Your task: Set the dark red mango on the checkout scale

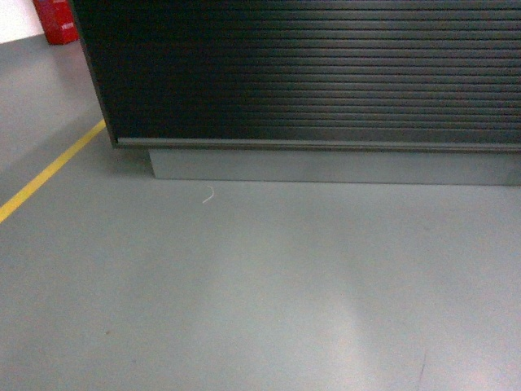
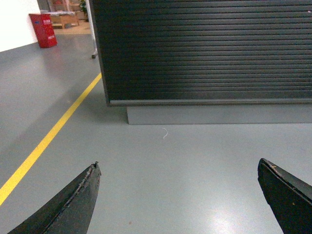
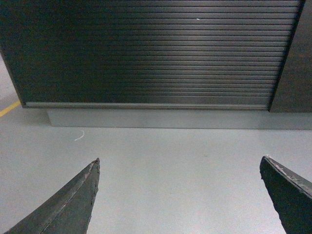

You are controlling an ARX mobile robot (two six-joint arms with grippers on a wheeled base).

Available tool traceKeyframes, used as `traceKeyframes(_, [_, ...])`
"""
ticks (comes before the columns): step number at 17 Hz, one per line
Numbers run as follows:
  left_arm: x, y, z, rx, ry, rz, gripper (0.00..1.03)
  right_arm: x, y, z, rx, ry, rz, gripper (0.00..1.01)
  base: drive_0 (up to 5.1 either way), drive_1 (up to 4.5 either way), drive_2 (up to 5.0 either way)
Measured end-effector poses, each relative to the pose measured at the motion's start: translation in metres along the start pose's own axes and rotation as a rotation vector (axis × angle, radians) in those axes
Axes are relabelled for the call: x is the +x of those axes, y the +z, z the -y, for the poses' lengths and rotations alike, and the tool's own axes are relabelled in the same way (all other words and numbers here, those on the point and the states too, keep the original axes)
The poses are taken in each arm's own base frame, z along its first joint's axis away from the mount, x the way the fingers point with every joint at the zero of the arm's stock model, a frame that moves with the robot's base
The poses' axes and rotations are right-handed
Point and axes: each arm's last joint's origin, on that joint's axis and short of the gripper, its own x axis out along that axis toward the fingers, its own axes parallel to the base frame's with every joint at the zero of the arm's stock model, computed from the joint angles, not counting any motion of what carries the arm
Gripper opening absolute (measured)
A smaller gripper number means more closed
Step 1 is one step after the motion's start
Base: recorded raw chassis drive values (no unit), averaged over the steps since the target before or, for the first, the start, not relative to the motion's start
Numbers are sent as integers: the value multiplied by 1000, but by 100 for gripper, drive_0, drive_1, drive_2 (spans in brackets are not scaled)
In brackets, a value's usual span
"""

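Left gripper point(image 2: 178, 168) low over grey floor point(image 1: 269, 285), fingers spread wide, empty. Right gripper point(image 3: 179, 168) same: splayed, holding nothing. Both aim at checkout point(image 1: 326, 73) slatted front. Mango, scale out of sight.

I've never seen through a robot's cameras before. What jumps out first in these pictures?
The checkout dominates: a dark wall of horizontal slats filling the top of every view, standing on a pale grey plinth. A bright yellow line runs across the grey floor on the left, with a red box in the far corner. In the wrist views, the left gripper and right gripper point forward, wide open and empty.
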Motion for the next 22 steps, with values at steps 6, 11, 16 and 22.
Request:
traceKeyframes(6, [0, 0, 0, 0, 0, -2, 98, 0, 0, 0, 0, 0, -3, 98, 5, 425, -414])
traceKeyframes(11, [0, -1, 0, 0, 0, -6, 98, 0, 0, 0, 0, 0, -5, 98, 3, 422, -417])
traceKeyframes(16, [0, 0, 0, 0, 0, -3, 98, 0, 0, 0, 0, 0, -2, 98, 1, 421, -419])
traceKeyframes(22, [0, 0, 0, 0, 1, -2, 98, 0, 0, 0, 0, -1, -2, 98, 6, 426, -414])
